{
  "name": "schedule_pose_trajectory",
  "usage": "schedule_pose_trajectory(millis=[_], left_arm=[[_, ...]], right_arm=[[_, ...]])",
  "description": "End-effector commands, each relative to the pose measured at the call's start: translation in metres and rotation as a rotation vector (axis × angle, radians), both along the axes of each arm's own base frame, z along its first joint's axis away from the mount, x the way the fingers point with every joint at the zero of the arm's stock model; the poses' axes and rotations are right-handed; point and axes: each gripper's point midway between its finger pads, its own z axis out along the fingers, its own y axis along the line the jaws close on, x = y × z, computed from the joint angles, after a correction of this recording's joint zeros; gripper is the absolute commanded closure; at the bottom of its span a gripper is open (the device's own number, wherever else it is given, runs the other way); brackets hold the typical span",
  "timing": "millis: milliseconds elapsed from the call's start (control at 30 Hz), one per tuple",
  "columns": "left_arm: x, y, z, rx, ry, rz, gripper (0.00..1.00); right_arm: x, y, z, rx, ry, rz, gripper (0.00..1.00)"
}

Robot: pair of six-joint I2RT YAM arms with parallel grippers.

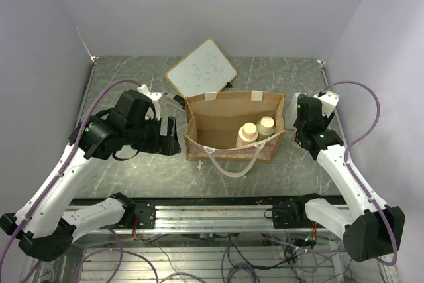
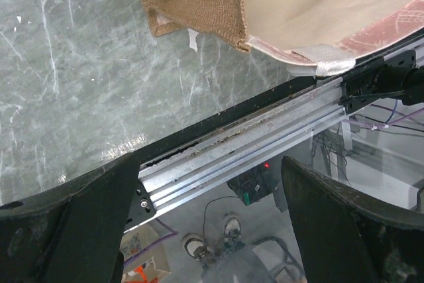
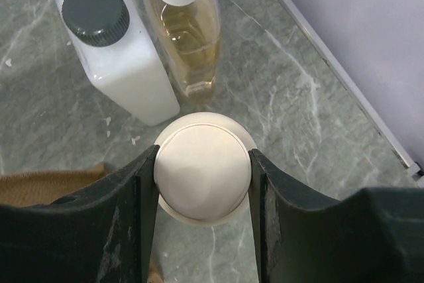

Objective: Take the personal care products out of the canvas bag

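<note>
Cream-cap bottle [image 3: 202, 177], lower centre of rt wrist view, clamped at cap by right end effector [image 3: 203, 164], near white bottle [image 3: 126, 74] & amber bottle [image 3: 189, 44] on bench [image 3: 298, 104]: lower upright, clear of both, then release; left end effector [image 2: 209, 164] wide open, empty; 2 cream-cap bottles [image 1: 248, 133] in canvas bag [image 1: 225, 107].

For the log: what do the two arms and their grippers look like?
The left arm and right arm have white link shells, black joint housings and a lilac cable looping alongside each. Small green lights glow on the right arm's joints. The left gripper and right gripper have broad matte black fingers.
</note>
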Motion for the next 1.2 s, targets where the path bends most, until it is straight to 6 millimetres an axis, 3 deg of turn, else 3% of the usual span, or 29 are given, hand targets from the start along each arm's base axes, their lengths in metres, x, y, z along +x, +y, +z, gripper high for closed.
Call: schedule_pose_trajectory(millis=[0, 367, 500, 633, 700, 767, 867, 1000, 1167], left_arm=[[0.009, -0.004, 0.007, -0.003, -0.013, 0.018, 0.01], [0.026, -0.024, 0.011, -0.061, -0.001, 0.046, 0.01], [0.028, -0.032, 0.010, -0.097, 0.013, 0.055, 0.01], [0.028, -0.036, 0.010, -0.127, 0.029, 0.072, 0.01], [0.027, -0.039, 0.012, -0.143, 0.045, 0.075, 0.01], [0.027, -0.044, 0.015, -0.160, 0.057, 0.064, 0.01], [0.026, -0.052, 0.016, -0.188, 0.078, 0.038, 0.01], [0.027, -0.060, 0.007, -0.194, 0.118, 0.021, 0.01], [0.035, -0.070, -0.002, -0.190, 0.146, 0.016, 0.01]], right_arm=[[0.032, -0.001, 0.031, 0.065, -0.201, -0.016, 1.00], [0.039, 0.000, 0.003, 0.097, -0.173, 0.013, 1.00], [0.040, -0.001, -0.005, 0.093, -0.164, 0.033, 0.92], [0.039, 0.001, -0.013, 0.088, -0.125, 0.061, 0.66], [0.037, 0.002, -0.012, 0.088, -0.103, 0.073, 0.44], [0.031, 0.000, -0.008, 0.090, -0.084, 0.059, 0.26], [0.020, 0.000, 0.004, 0.097, -0.064, 0.056, 0.20], [-0.002, 0.007, 0.029, 0.132, -0.034, 0.104, 0.19], [-0.012, 0.063, 0.071, 0.289, -0.017, 0.418, 0.19]])
